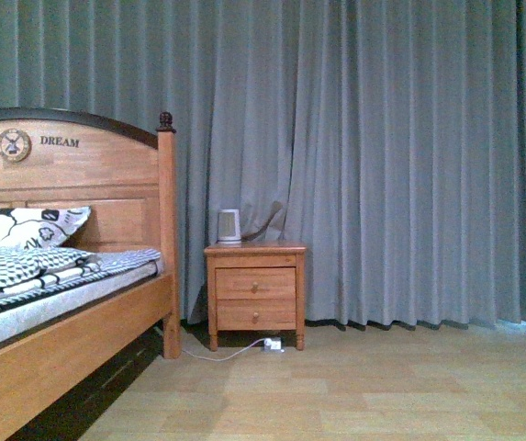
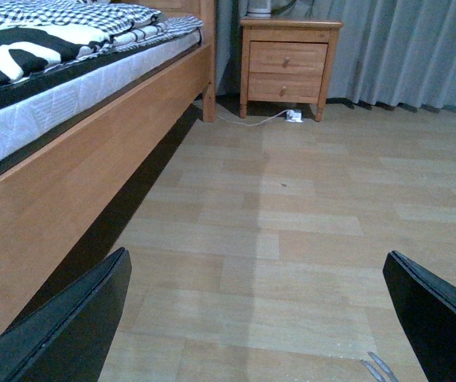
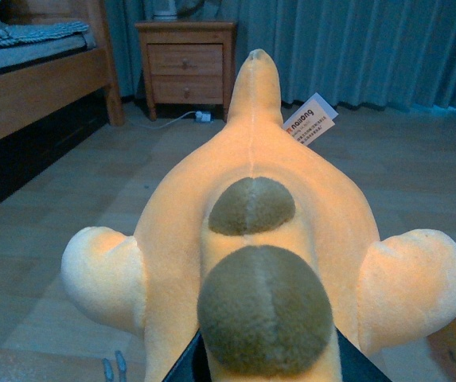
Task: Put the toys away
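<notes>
Right wrist view is filled by the orange-yellow plush animal [image 3: 172, 223]. It is held up off the floor well short of the nightstand [image 3: 185, 60], its pointed end aimed that way. My right gripper [image 3: 269, 372] appears clamped on its near end, with only dark jaw edges showing beneath. The plush looks light, soft and squashy, and fuzzy enough not to slip. I judge a deep hold on the thick body safer than one on a stubby limb or the tag. That white tag [image 3: 310, 119] seems to read "nairong". My left gripper [image 2: 255, 334] is spread wide and empty over bare floor, also short of the nightstand. Beside the nightstand, the headboard [image 1: 61, 161] reads "DREAM".
</notes>
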You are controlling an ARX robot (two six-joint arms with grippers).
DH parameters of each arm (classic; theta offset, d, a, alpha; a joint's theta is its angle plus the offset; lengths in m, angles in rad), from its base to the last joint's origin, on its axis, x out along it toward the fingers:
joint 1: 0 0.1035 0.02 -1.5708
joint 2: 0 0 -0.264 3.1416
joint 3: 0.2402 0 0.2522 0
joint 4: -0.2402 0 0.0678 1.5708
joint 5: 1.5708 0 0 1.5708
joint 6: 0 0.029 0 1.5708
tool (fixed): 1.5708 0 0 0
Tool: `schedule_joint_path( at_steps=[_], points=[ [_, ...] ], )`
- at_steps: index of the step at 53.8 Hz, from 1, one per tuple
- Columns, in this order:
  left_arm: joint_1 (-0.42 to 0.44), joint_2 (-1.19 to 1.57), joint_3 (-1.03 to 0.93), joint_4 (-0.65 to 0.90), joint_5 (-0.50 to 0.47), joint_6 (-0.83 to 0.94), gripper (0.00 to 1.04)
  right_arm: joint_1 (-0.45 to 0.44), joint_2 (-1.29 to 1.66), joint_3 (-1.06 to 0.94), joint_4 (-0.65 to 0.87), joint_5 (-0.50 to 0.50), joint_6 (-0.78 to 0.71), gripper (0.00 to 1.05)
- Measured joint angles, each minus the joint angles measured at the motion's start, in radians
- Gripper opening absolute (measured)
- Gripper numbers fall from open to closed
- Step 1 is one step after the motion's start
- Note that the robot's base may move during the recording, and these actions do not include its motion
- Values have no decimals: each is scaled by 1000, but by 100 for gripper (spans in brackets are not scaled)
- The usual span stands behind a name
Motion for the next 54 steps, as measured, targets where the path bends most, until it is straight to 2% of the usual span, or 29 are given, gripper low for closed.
schedule_joint_path(
  at_steps=[54],
  points=[
    [0, 0, 0, 0, 0, 0, 98, 0, 0, 0, 0, 0, 0, 7]
  ],
)
